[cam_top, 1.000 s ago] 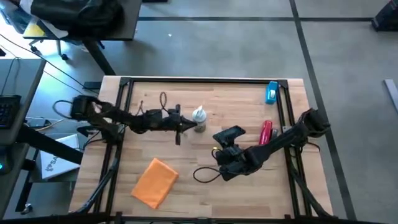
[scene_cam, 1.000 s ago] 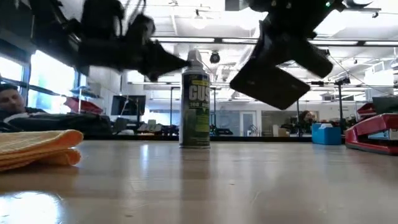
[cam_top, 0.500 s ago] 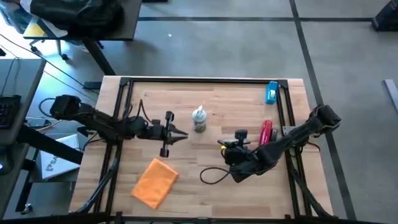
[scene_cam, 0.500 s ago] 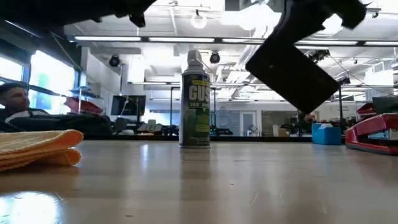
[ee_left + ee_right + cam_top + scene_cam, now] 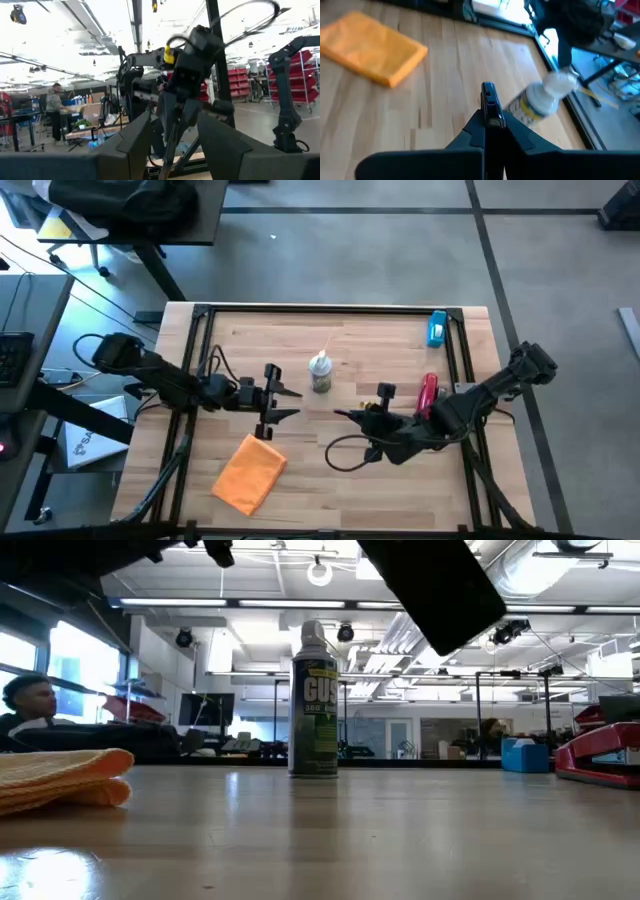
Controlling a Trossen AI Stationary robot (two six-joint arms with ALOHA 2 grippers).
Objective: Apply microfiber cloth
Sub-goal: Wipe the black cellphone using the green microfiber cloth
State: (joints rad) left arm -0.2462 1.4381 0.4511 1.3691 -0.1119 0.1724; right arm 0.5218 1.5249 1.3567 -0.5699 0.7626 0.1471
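One microfiber cloth (image 5: pixel 249 473) lying folded near bench's front-left corner. One spray can (image 5: pixel 319 372) standing mid-bench. Left gripper (image 5: pixel 287 402) hovering spread, empty, beyond cloth. Right gripper (image 5: pixel 352 418) pinching one black phone (image 5: pixel 489 103) edge-on above bench.

The left arm reaches in from the table's left edge, its forearm lying nearly level above the wood, and the left gripper (image 5: pixel 287 402) points toward the table's middle with its two fingers (image 5: pixel 131 145) spread apart and nothing between them. The right arm comes in from the right edge and bends low across the table, its right gripper (image 5: pixel 345 415) aimed toward the left arm, fingers (image 5: pixel 479 131) pinched on a thin black phone (image 5: pixel 489 102) held edge-on.
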